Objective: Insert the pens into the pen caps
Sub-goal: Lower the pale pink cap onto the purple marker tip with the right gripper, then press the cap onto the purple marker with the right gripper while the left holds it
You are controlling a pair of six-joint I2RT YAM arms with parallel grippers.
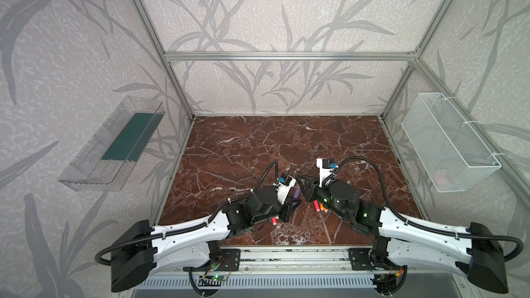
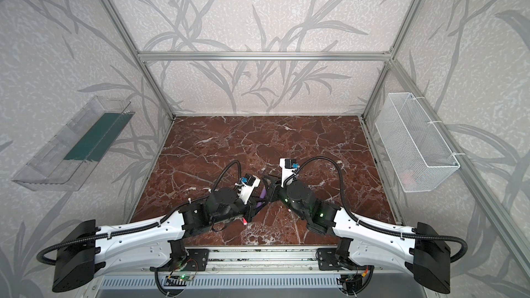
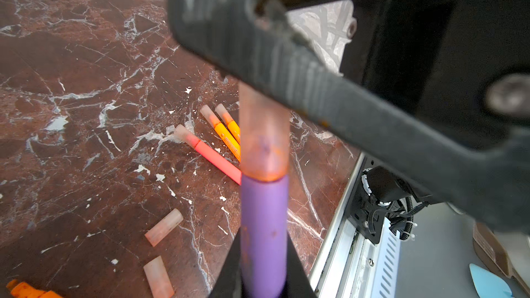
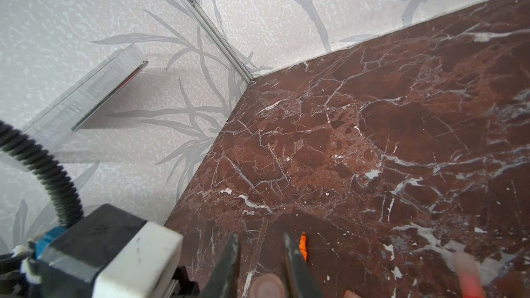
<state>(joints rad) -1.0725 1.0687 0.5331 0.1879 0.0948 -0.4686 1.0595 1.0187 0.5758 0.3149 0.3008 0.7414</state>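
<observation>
Both grips meet at one joint: left fingers (image 3: pixel 226 282) clamp the purple pen (image 3: pixel 263 210), right fingers (image 4: pixel 226 265) pinch its pen cap (image 3: pixel 263 139), so a skewed push could jam it.

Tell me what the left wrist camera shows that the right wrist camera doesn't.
Only the left wrist view: the purple pen itself, two capped orange pens lying together, and two loose caps. Only the right wrist view: the clear wall tray and the left wrist camera housing. Both: the pen cap on the purple pen, the right gripper with jaws around it, and the marble table.
</observation>
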